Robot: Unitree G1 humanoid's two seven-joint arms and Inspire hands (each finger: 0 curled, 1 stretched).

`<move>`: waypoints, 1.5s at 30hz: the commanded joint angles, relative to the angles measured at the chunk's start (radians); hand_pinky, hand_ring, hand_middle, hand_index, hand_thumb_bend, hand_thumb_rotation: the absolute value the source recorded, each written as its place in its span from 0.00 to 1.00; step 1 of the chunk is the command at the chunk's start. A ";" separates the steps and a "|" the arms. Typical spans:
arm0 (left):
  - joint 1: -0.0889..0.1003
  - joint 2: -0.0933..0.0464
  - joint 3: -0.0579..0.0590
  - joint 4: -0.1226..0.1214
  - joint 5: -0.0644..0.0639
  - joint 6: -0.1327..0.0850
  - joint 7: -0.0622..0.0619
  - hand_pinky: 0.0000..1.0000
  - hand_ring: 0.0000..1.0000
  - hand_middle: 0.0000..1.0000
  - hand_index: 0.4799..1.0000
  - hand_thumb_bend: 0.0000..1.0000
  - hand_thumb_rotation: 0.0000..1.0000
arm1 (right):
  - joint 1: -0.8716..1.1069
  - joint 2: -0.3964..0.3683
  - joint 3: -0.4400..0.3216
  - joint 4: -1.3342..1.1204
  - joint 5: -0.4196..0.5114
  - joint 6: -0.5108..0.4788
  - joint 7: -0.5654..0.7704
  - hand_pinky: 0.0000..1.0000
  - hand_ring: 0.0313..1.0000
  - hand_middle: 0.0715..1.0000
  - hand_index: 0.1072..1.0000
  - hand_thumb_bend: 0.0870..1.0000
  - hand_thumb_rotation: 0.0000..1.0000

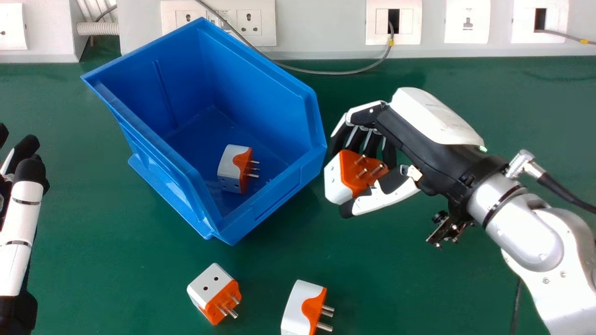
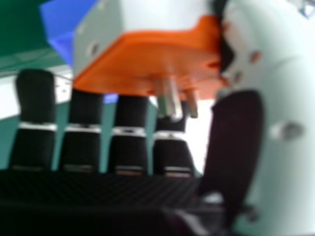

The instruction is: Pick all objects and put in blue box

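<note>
While the right hand [image 1: 404, 133] pinches an orange-and-white adapter [image 1: 365, 173] between thumb and fingers, just right of the blue box [image 1: 279, 191], main risk is clearance: carry too low, it clips the rim; weak pinch, it slips. Second adapter [image 1: 235, 169] is inside; third [image 1: 212, 293] and fourth [image 1: 303, 308] lie on the table [image 1: 396, 279]. Left hand [image 1: 27, 195] idle, relaxed open, left edge.

Inside the box [image 1: 274, 193] on the table [image 1: 116, 260], an adapter [image 1: 233, 165]. Before the box, a second adapter [image 1: 213, 289] and, farther right, a third adapter [image 1: 300, 307]. Right of it, in the right robot hand [image 1: 402, 132], a fourth adapter [image 1: 350, 174]. Behind, sockets [image 1: 249, 23].
</note>
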 commanded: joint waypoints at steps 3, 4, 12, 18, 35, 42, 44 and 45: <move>-0.006 0.000 0.000 -0.010 -0.004 -0.021 0.008 0.95 0.96 0.95 0.96 0.53 0.76 | -0.018 0.010 -0.014 -0.081 0.035 0.012 0.033 0.30 0.39 0.46 0.50 0.44 0.00; -0.005 -0.001 0.000 -0.017 -0.006 -0.017 0.009 0.95 0.96 0.95 0.96 0.53 0.76 | -0.027 0.016 -0.010 -0.088 0.039 0.013 0.041 0.30 0.39 0.46 0.50 0.44 0.00; -0.013 -0.002 -0.009 -0.028 -0.001 -0.011 0.018 0.94 0.96 0.95 0.95 0.53 0.75 | -0.112 0.070 0.014 -0.062 0.067 -0.005 0.061 0.31 0.40 0.47 0.50 0.44 0.00; -0.023 0.004 -0.013 -0.029 0.004 -0.010 0.026 0.94 0.96 0.94 0.94 0.53 0.75 | -0.191 0.130 0.055 0.030 0.060 -0.065 0.030 0.31 0.40 0.47 0.49 0.44 0.00; -0.031 0.007 -0.028 -0.023 0.028 -0.016 0.036 0.94 0.96 0.94 0.93 0.50 0.74 | -0.522 0.337 0.136 0.504 0.032 -0.133 -0.069 0.32 0.41 0.48 0.47 0.44 0.00; -0.019 0.004 -0.026 -0.020 0.024 -0.026 0.030 0.94 0.96 0.94 0.93 0.49 0.74 | -0.662 0.396 0.154 0.738 -0.012 -0.150 -0.151 0.32 0.41 0.47 0.47 0.44 0.00; -0.018 0.005 -0.025 -0.016 0.022 -0.027 0.028 0.94 0.96 0.93 0.93 0.49 0.74 | -0.700 0.410 0.161 0.811 -0.030 -0.157 -0.182 0.33 0.41 0.47 0.47 0.44 0.00; -0.017 0.005 -0.024 -0.015 0.020 -0.028 0.027 0.94 0.96 0.93 0.93 0.49 0.74 | -0.721 0.419 0.167 0.850 -0.039 -0.155 -0.197 0.33 0.41 0.47 0.47 0.44 0.00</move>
